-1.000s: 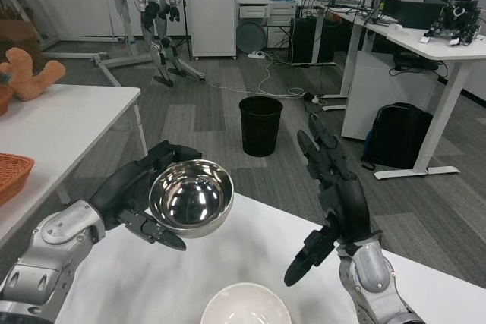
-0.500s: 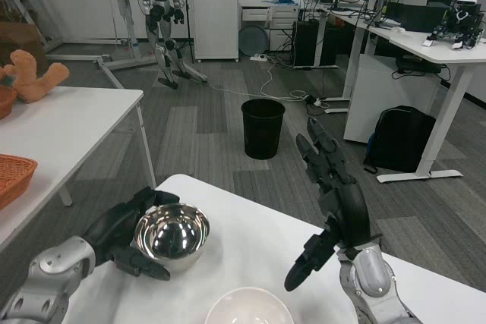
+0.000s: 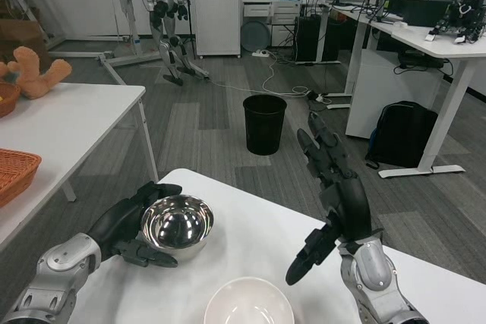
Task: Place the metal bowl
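One metal bowl [image 3: 177,224] in left hand [image 3: 129,227].

Metal bowl [image 3: 177,223] in left hand [image 3: 130,225] on white table [image 3: 250,240]

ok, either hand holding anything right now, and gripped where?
The left hand holds the metal bowl by its left side, fingers wrapping rim and outer wall. The right hand holds nothing.

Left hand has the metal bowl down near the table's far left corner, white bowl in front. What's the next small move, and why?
Probably open the left hand and ease it away leftward. The metal bowl looks upright and appears to sit on the white table, clear of the white bowl, though contact underneath can't be confirmed. The right hand is raised, holding nothing, and can wait.
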Robot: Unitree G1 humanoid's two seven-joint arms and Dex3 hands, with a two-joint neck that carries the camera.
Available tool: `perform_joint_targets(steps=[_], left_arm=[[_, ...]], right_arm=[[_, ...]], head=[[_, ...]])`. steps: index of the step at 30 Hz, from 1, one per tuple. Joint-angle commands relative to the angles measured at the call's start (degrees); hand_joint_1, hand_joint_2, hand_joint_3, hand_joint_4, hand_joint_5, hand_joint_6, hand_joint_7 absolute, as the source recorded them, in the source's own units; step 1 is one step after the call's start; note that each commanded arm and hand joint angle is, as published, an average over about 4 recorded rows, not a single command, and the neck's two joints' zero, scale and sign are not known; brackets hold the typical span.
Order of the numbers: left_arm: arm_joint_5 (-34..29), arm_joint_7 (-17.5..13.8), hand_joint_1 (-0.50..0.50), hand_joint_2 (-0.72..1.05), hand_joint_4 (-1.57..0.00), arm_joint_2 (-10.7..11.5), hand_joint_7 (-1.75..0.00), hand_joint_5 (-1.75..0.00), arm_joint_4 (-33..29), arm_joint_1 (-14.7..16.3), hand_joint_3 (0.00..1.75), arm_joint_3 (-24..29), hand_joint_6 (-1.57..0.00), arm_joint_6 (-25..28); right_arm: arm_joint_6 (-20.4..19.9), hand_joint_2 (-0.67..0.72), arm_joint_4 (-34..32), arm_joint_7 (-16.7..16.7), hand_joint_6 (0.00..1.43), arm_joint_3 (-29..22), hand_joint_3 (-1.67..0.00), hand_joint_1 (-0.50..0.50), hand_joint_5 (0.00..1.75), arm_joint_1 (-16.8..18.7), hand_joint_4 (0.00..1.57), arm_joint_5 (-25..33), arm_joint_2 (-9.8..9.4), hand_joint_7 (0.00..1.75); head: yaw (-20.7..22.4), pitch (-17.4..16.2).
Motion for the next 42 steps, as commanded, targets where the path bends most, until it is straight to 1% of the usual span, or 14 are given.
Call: perform_joint_targets(steps=[1,4,7,11,16,20,22,29,31,33,34,36,38,42], left_arm=[[-0.5,0.2,-0.50,1.03,0.00,-0.2,-0.42,-0.23,0.6,1.2,0.17,0.2,-0.01,-0.1],[-0.7,0.2,-0.50,1.05,0.00,-0.2,-0.26,-0.21,0.4,1.5,0.09,0.2,0.00,-0.1],[-1.3,0.2,-0.50,1.05,0.00,-0.2,-0.21,-0.21,0.1,1.7,0.09,0.3,0.00,-0.1],[-2.3,0.1,-0.49,1.05,0.00,-0.2,-0.17,-0.21,-0.3,1.8,0.09,0.2,0.00,-0.1],[-7.1,-0.8,-0.48,1.05,0.00,0.4,-0.14,-0.28,-0.7,1.8,0.09,-0.9,0.00,1.0],[-9.7,-1.8,-0.48,1.05,0.00,1.0,-0.14,-0.26,-1.4,1.8,0.07,-1.2,0.00,2.6],[-11.1,-2.0,-0.48,1.03,0.00,1.2,-0.14,-0.31,-1.6,1.8,0.04,-1.0,0.00,2.8],[-15.6,-0.4,-0.48,0.45,0.00,1.3,-0.14,-0.31,-1.6,1.2,0.00,1.3,0.00,-0.3],[-18.3,1.8,-0.48,-0.02,0.00,1.3,-0.14,-0.31,-1.5,0.7,0.00,1.5,0.00,-4.1],[-20.7,6.0,-0.48,-0.50,0.00,1.0,-0.14,-0.31,-1.1,0.1,0.00,1.6,0.00,-9.4],[-21.2,7.7,-0.48,-0.64,0.00,0.9,-0.14,-0.31,-0.8,-0.1,0.00,1.6,0.00,-10.9],[-22.4,11.1,-0.48,-0.72,0.00,0.5,-0.14,-0.36,-0.5,-0.5,0.04,1.7,0.00,-14.7],[-22.7,12.2,-0.48,-0.72,0.00,0.5,-0.14,-0.41,-1.5,-0.9,0.09,1.6,0.00,-16.6],[-23.0,12.4,-0.48,-0.72,0.00,1.0,-0.14,-0.41,-7.3,-1.3,0.07,1.0,0.00,-16.2]], right_arm=[[-0.6,0.66,0.1,-0.5,0.00,0.1,0.00,-0.42,0.00,-0.3,0.00,0.5,-0.07,0.00],[-0.6,0.66,0.2,-0.5,0.00,0.1,0.00,-0.42,0.00,-0.3,0.00,0.5,-0.04,0.00],[-0.5,0.66,0.3,-0.5,0.00,0.2,0.00,-0.42,0.00,-0.3,0.00,0.5,-0.04,0.00],[-0.6,0.66,0.5,-0.5,0.00,0.2,0.00,-0.42,0.00,-0.3,0.00,0.6,-0.04,0.00],[-0.5,0.66,0.8,-0.5,0.00,0.2,0.00,-0.42,0.00,-0.4,0.00,0.6,-0.04,0.00],[-0.6,0.66,1.2,-0.5,0.00,0.2,0.00,-0.42,0.00,-0.6,0.00,0.6,-0.04,0.00],[-0.6,0.66,1.4,-0.5,0.00,0.2,0.00,-0.42,0.00,-0.7,0.00,0.6,-0.04,0.00],[-0.5,0.66,2.2,-0.5,0.00,0.2,0.00,-0.42,0.00,-1.2,0.00,0.7,-0.04,0.00],[-0.5,0.66,2.4,-0.5,0.00,0.2,0.00,-0.42,0.00,-1.3,0.00,0.7,-0.04,0.00],[-0.5,0.66,2.7,-0.5,0.00,0.2,0.00,-0.42,0.00,-1.5,0.00,0.9,-0.04,0.00],[-0.5,0.66,2.7,-0.5,0.00,0.2,0.00,-0.42,0.00,-1.6,0.00,0.9,-0.04,0.00],[-0.5,0.66,2.9,-0.5,0.00,0.2,0.00,-0.42,0.00,-1.7,0.00,1.0,-0.04,0.00],[-0.5,0.66,2.8,-0.5,0.00,0.2,0.00,-0.42,0.00,-1.7,0.00,1.0,-0.04,0.00],[-0.6,0.66,2.8,-0.5,0.00,0.2,0.00,-0.42,0.00,-1.7,0.00,1.1,-0.04,0.00]], head=[[0.2,-0.3],[0.5,-0.6],[0.5,-0.9],[0.6,-1.3],[0.8,-1.8],[0.8,-2.2],[0.8,-2.3],[0.8,-2.4],[0.9,-2.3],[0.7,-2.0],[0.6,-1.9],[0.4,-1.6],[0.5,-1.4],[0.4,-1.3]])
